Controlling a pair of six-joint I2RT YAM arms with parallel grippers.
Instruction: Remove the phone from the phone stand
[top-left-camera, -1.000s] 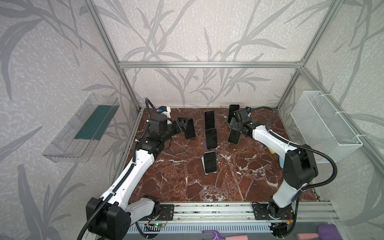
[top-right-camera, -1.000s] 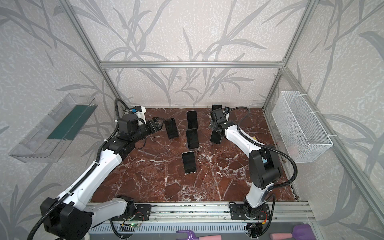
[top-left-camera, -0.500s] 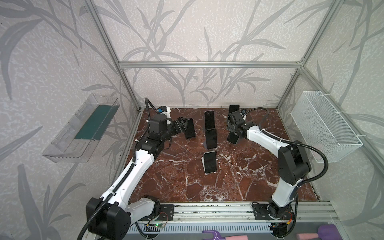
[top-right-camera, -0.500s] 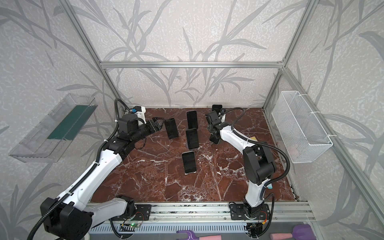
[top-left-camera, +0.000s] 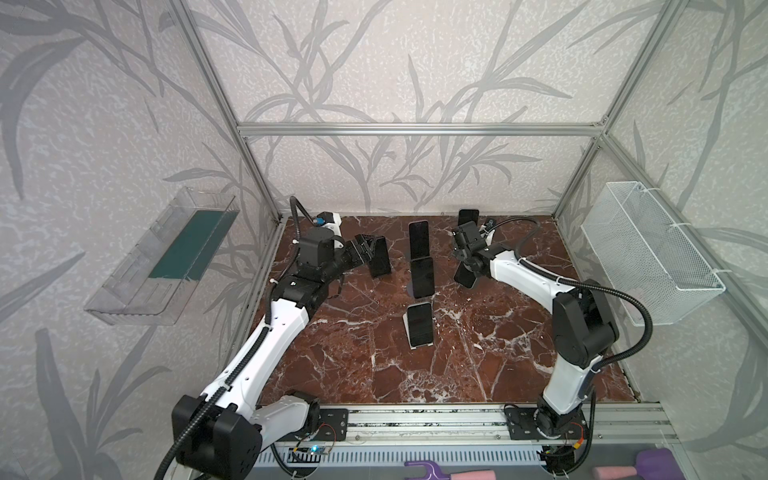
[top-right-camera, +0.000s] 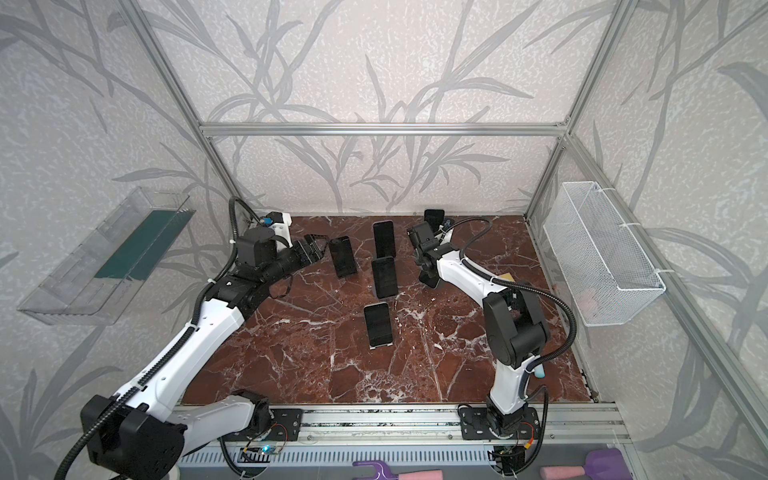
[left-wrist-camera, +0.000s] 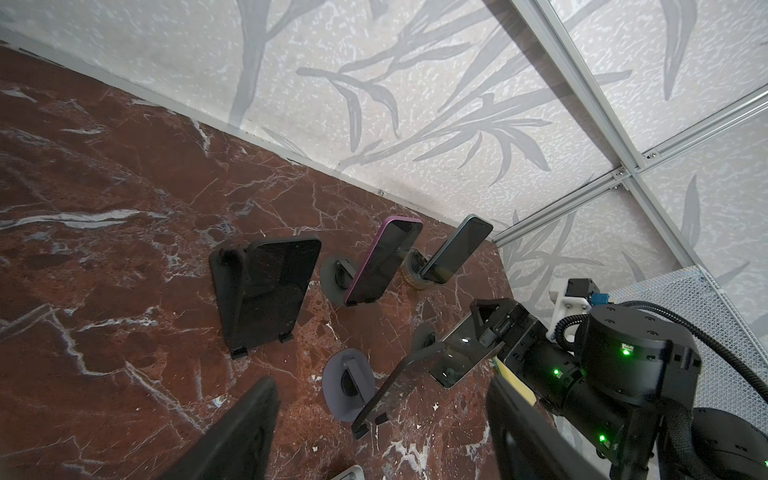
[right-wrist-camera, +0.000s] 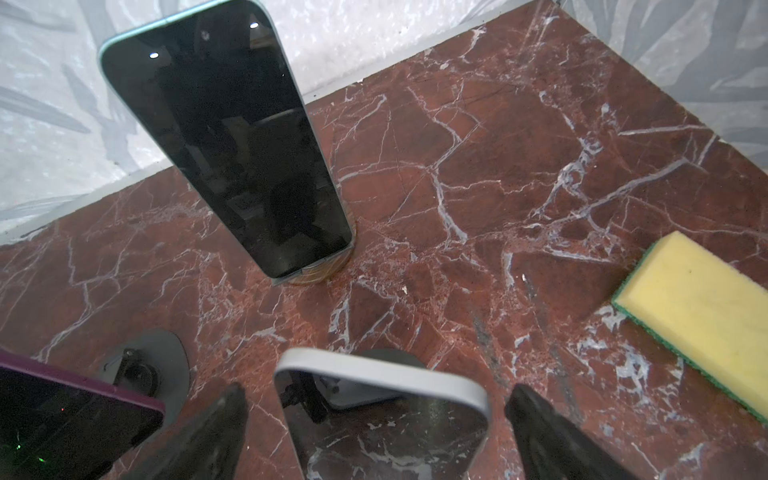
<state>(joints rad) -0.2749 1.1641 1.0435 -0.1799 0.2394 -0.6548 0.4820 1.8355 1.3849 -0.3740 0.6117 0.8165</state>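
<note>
Right end effector straddles the grey phone, fingers apart, gripping nothing yet; close squarely on both edges, then lift straight up.

A white wire basket hung at my right; a yellow sponge lay flat on the marble table.

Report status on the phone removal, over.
Right gripper open, straddling grey-edged phone, gaps both sides. Phone on its stand, not lifted. Left gripper open, empty, by black phone. Purple phone close alongside, not touching.
</note>
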